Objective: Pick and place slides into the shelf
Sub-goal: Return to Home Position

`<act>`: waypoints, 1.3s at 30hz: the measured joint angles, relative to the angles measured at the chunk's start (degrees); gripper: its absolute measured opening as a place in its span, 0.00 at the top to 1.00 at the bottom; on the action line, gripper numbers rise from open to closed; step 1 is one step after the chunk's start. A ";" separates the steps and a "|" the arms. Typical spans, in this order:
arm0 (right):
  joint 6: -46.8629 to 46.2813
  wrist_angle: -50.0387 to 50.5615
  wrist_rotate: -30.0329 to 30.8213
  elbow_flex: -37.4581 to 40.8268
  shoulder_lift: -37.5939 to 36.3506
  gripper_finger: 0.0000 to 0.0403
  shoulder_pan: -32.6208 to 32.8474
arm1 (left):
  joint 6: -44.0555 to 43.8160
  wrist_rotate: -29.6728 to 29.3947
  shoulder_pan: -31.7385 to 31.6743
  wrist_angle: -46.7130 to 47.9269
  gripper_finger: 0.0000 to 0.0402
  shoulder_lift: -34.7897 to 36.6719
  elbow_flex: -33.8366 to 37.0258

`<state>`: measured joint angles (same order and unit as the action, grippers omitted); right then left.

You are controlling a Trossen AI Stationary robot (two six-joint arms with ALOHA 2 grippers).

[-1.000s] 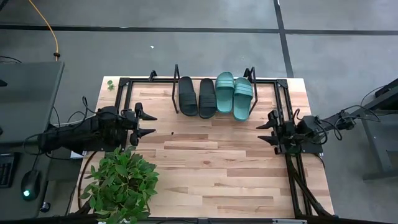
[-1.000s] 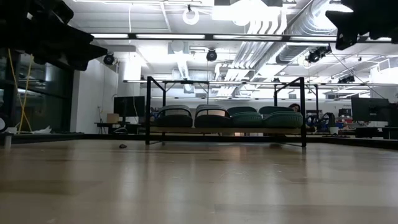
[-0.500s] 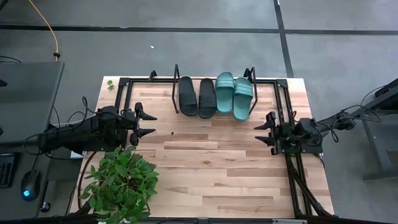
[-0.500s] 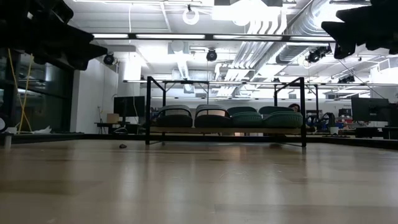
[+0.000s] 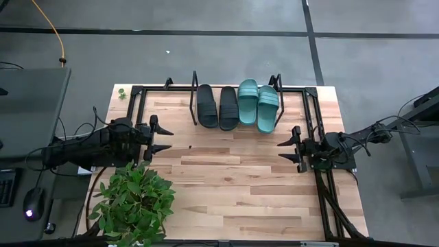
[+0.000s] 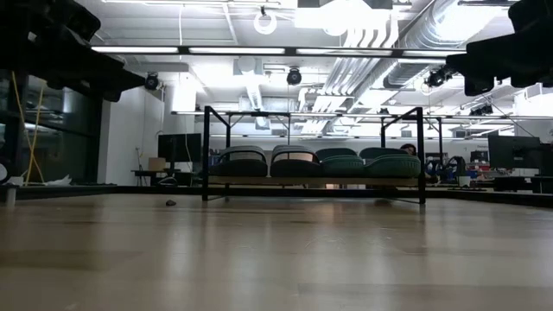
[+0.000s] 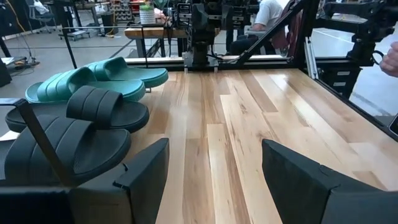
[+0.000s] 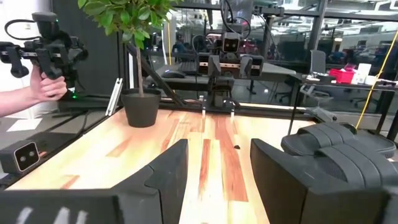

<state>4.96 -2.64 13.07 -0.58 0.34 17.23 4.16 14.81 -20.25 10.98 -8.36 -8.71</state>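
**Operator:** State the step in hand.

**Technician:** Placement was judged complete. The two black slides [image 5: 206, 106] and the two teal slides [image 5: 268, 108] all lay on the shelf [image 6: 206, 155], at the far edge of the table [image 5: 240, 185]. The step in hand was the return of both arms to rest.

**Operator:** Tool condition?

**Technician:** The left gripper [image 5: 164, 136] and the right gripper [image 5: 282, 149] each had fingers spread, holding nothing. They faced each other across the table, near its side edges and apart from the shelf.

**Operator:** Requirement for the next move?

**Technician:** Retraction only, with no grasp needed. Each arm would need to avoid the shelf's end frames.

**Operator:** Orientation of the footwear?

**Technician:** Flat, straps up, side by side, with the black pair toward the left arm. Each long axis ran across the shelf board, from the table's far edge toward its near edge. Toe direction could not be determined.
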 joint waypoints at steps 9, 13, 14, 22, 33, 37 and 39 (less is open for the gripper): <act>0.07 0.17 0.30 -0.06 0.00 0.59 0.00 | 0.79 0.00 0.00 0.93 0.41 0.00 0.00; 0.04 0.23 0.36 -0.07 0.00 0.59 0.00 | 1.41 0.24 0.00 -1.08 0.41 0.00 0.11; 0.04 0.23 0.38 -0.07 0.00 0.59 0.00 | 1.38 0.60 0.00 -2.80 0.41 0.02 0.57; 0.11 0.27 0.42 -0.09 0.00 0.59 0.00 | -2.34 -5.21 0.00 -14.57 0.41 0.00 7.71; 0.55 0.27 0.44 -0.11 0.00 0.59 0.00 | -1.63 -9.92 0.02 -12.51 0.41 -0.02 8.20; 1.51 0.27 0.47 -0.11 0.02 0.59 0.00 | -1.37 -11.18 0.02 -12.35 0.41 -0.02 8.20; 1.60 0.27 0.47 -0.11 0.02 0.59 0.00 | -1.36 -13.26 0.02 -11.82 0.41 -0.02 8.18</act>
<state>6.56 -2.37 13.54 -0.69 0.36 17.23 2.81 1.54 -20.23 -0.84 -8.38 -0.53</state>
